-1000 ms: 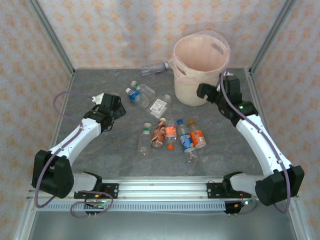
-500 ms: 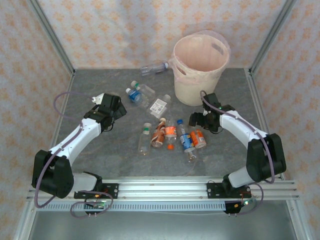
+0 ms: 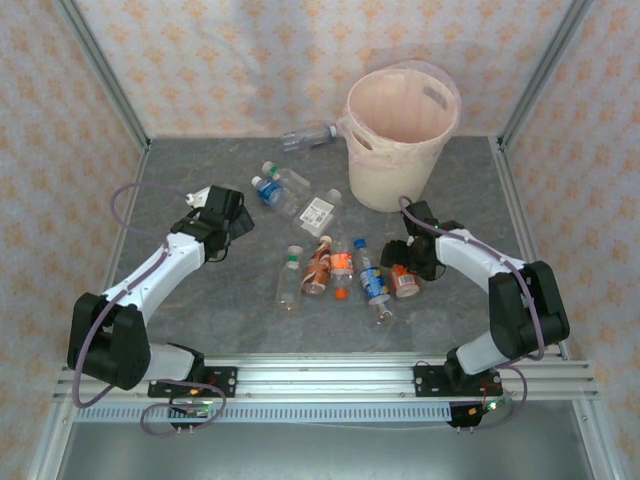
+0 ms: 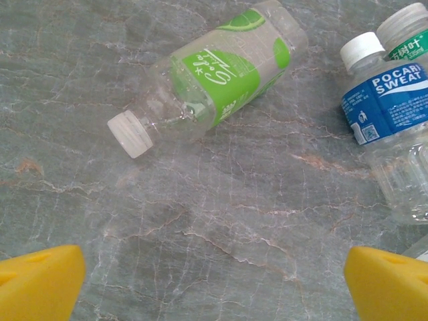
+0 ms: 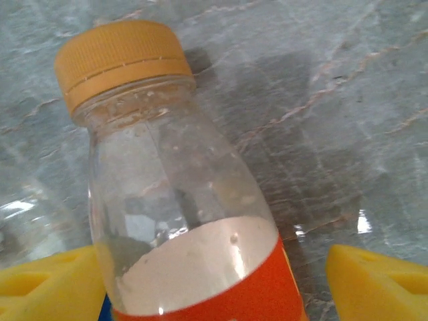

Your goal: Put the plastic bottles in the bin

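Plastic bottles lie scattered flat on the grey table, all outside the bin. Your right gripper straddles the orange-labelled bottle at the right end of the cluster. Its long axis runs near-to-far, with the orange cap pointing away from the arm bases, and the yellow fingertips stand wide on either side. A second ago that gripper hung beside the bin; it has since dropped to the bottle. Your left gripper, also spread wide, has barely shifted. It hangs above a green-labelled bottle and a blue one reading "POCARI SWEAT".
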### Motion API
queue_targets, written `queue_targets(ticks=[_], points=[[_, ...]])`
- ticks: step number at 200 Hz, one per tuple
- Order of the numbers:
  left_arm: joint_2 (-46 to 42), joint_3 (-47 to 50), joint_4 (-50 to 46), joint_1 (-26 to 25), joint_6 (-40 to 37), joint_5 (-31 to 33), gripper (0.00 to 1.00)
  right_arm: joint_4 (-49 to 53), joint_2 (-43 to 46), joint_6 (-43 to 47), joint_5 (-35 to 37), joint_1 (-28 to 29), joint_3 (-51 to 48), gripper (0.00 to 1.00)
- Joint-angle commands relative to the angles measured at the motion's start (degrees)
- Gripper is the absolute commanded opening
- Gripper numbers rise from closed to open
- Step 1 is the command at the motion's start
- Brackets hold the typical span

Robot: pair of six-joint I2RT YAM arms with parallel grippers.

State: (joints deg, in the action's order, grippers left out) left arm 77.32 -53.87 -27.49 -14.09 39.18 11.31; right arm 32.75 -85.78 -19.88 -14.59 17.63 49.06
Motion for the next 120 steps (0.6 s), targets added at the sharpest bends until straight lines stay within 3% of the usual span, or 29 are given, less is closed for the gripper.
queue_targets(ticks=[1, 39, 70, 120], points=[[0.2, -1.2, -1.6, 0.5, 0.4, 1.4, 1.00, -2.1, -0.2, -3.4, 6.4, 0.0, -1.9, 0.81], [-0.1, -0.8, -1.6, 0.5, 0.1, 2.1, 1.00, -6.3, -1.8, -6.1, 6.8, -0.1, -3.7, 0.77], [-0.9, -0.2, -1.5, 0.5, 0.0, 2.4, 1.00, -8.4, 0.0, -7.1, 11.3, -0.2, -5.1, 0.69], [-3.2, 0.9, 0.5, 0.5, -1.1, 1.9, 1.00, -13.6, 14.0, -6.6, 14.9, -0.1, -8.3, 0.54]])
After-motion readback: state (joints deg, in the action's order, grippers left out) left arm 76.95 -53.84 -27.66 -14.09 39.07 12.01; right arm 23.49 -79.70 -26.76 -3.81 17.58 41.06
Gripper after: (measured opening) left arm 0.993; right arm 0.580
